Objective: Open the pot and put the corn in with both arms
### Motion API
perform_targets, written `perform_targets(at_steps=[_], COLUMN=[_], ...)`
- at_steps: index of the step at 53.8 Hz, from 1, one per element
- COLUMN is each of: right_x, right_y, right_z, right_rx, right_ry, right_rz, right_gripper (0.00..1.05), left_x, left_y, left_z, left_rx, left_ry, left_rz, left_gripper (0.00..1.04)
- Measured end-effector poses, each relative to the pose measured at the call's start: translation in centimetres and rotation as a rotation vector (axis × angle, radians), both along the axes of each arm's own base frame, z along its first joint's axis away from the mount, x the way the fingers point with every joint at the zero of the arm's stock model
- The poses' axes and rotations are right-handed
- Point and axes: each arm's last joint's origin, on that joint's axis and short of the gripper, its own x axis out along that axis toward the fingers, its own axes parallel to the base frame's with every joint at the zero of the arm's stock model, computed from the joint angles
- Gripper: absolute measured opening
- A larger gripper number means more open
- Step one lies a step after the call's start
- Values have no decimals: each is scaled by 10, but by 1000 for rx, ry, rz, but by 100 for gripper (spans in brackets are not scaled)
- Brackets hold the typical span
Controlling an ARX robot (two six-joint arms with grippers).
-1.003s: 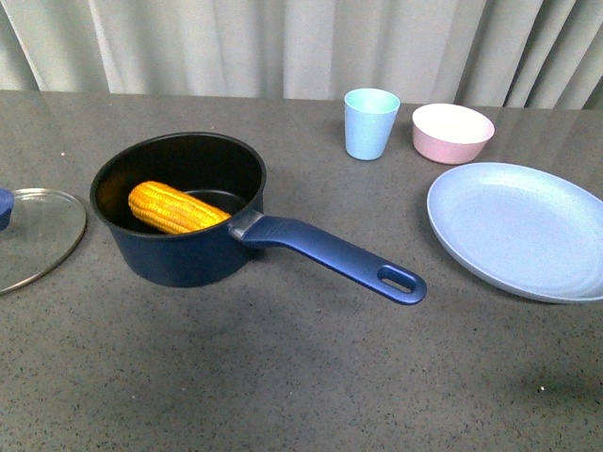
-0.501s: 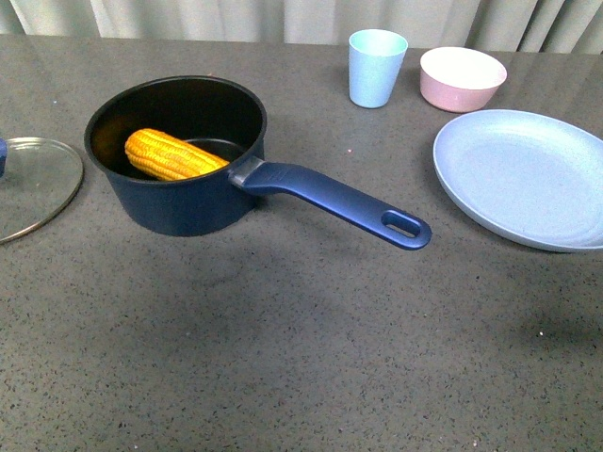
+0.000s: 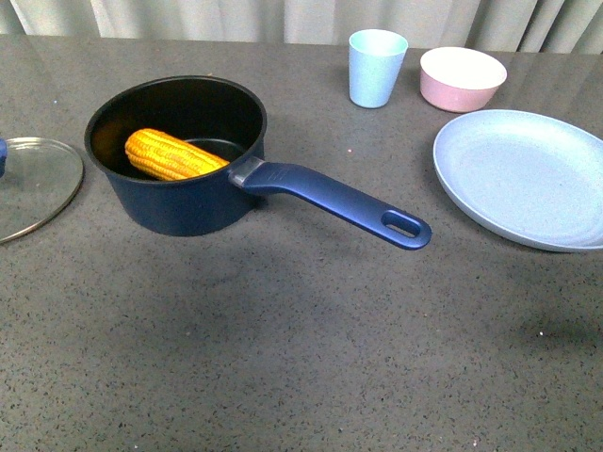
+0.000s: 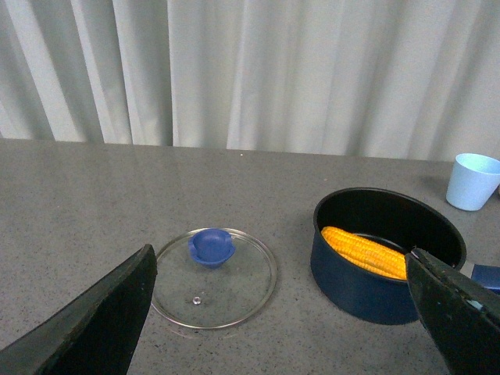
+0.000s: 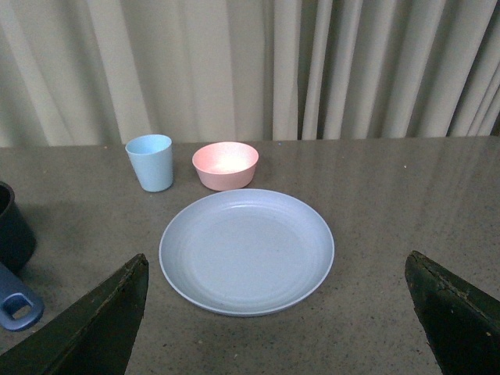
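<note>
Corn (image 3: pixel 175 155) lies in the open pot (image 3: pixel 184 202), rigid and probably heavy, which I would grasp by its handle (image 3: pixel 334 202); both grippers gape wide, empty.

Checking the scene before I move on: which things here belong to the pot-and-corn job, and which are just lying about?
Job: pot, open; corn inside it; glass lid flat on the table beside the pot; left gripper and right gripper, both open and empty.

Lying about: cup; pink bowl; plate.
</note>
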Motion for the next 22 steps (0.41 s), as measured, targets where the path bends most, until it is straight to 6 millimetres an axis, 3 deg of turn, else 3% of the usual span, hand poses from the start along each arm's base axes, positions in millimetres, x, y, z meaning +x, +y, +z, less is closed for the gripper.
perform_targets(at_steps=[22], right_x=[0], right_y=[0], right_z=[0], right_rx=[0], right_ry=[0], right_rz=[0], right_gripper=[96], left_x=[0], left_y=[0], left_z=[0], left_rx=[0], left_ry=[0], left_rz=[0], left_gripper=[96])
